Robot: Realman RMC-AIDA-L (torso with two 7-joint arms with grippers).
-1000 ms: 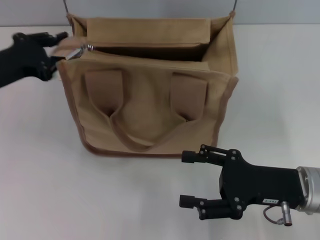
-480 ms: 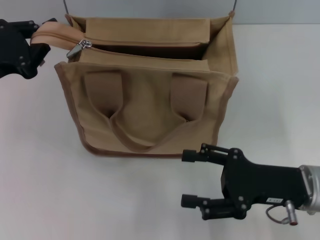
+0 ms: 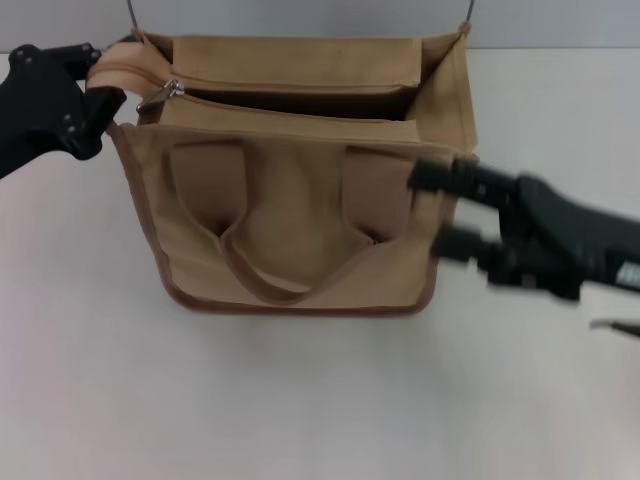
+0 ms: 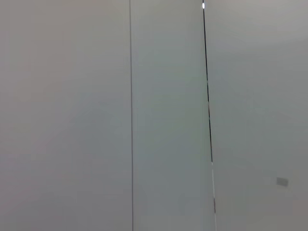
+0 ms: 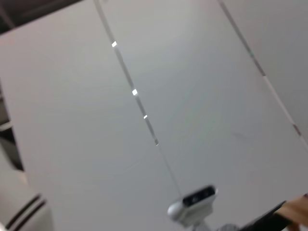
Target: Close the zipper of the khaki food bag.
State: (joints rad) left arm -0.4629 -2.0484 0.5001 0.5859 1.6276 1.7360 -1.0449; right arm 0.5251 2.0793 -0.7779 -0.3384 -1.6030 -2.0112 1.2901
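Head view: left gripper [image 3: 97,75] pinches the zipper [image 3: 150,88] end of the khaki food bag [image 3: 290,215]; right gripper [image 3: 440,212], blurred, fingers spread.

White table [image 3: 300,400] under everything, grey wall [image 3: 300,20] along its far edge. Left wrist view: plain grey wall panels [image 4: 62,120], two thin vertical seams [image 4: 131,115], small plate [image 4: 282,181] low on one panel. Right wrist view: light panels with a diagonal seam [image 5: 134,91] showing bright glints, small grey camera-like device [image 5: 195,204] near the edge.
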